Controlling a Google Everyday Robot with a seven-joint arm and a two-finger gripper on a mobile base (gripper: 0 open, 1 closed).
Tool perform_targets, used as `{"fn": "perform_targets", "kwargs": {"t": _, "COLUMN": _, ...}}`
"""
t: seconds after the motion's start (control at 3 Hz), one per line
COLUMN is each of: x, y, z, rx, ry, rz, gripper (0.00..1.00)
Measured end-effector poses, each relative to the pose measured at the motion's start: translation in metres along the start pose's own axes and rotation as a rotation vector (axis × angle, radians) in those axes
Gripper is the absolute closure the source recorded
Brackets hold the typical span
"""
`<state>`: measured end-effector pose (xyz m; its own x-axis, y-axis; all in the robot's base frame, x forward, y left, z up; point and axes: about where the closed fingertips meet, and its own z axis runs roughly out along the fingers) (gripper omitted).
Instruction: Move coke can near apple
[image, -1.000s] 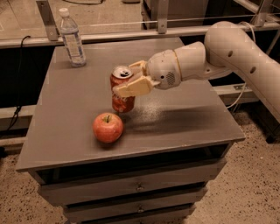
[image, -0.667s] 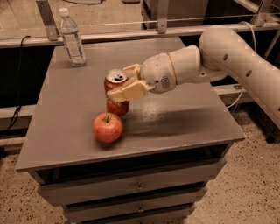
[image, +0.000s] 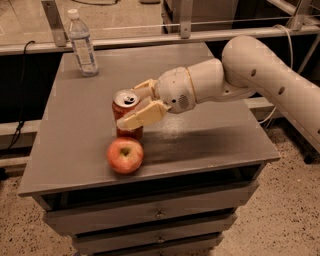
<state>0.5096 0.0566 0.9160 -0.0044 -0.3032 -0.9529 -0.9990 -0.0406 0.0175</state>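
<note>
The gripper (image: 129, 104) is opening around the coke can (image: 120, 111); one finger crosses its front, hiding the lettering. The can stands upright on the table (image: 210, 135), just behind the apple (image: 125, 155).

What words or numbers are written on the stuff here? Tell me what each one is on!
No text can be read here.
coke can: no legible writing on its red side; the gripper, opening around it just behind the apple, covers part of it.
water bottle, back left of the table: label too blurred to read.
Apple, table, arm: no writing shows.
</note>
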Motion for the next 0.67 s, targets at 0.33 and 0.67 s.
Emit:
{"fn": "perform_targets", "kwargs": {"t": 0.33, "x": 0.0017, "y": 0.0016, "z": 0.0043, "rx": 0.002, "ry": 0.003, "rz": -0.002, "gripper": 0.0}}
{"fn": "perform_targets", "kwargs": {"t": 0.67, "x": 0.0018, "y": 0.0016, "z": 0.0044, "rx": 0.003, "ry": 0.004, "rz": -0.002, "gripper": 0.0}}
